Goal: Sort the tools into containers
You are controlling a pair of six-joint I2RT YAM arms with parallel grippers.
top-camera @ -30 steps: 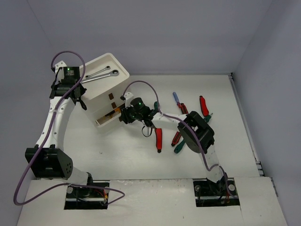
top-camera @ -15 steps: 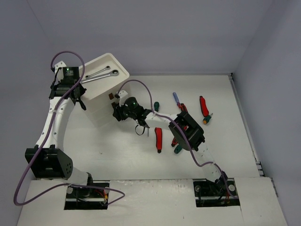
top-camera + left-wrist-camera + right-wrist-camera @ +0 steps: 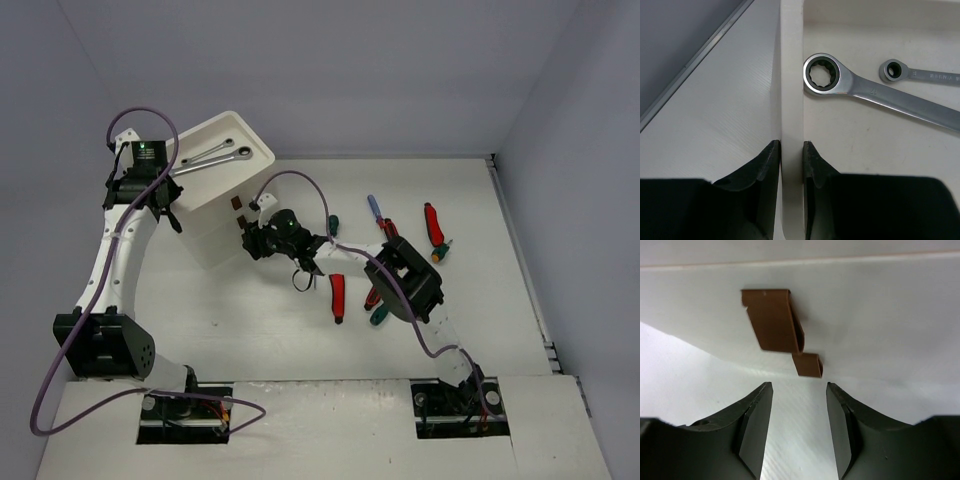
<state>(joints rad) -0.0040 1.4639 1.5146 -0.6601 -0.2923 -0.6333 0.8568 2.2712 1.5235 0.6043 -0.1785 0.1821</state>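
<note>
The fingers (image 3: 752, 430) of the right gripper (image 3: 799, 387) are held apart and empty before the brown tabs (image 3: 771, 320) of the white drawer box (image 3: 205, 230) at the back left of the table (image 3: 270, 330), whose rim (image 3: 791, 75) is pinched by the left gripper (image 3: 791, 145), and the box is judged light and slippery, best drawn open by a tab.

Left arm (image 3: 120, 250): base at lower left of frame, big joint low at left, long link rising to upper left, wrist bent rightward.
Left gripper (image 3: 791, 147): fingers (image 3: 767, 165) almost together, pinching thin rim of white box (image 3: 791, 75), one finger on each side, tips touching it.
Right arm (image 3: 405, 285): base at lower centre-right, joint bent right of centre, forearm reaching left to frame centre.
Right gripper (image 3: 799, 387): pointing left, fingers (image 3: 757, 415) spread, gap between them bare, nothing held.
</note>
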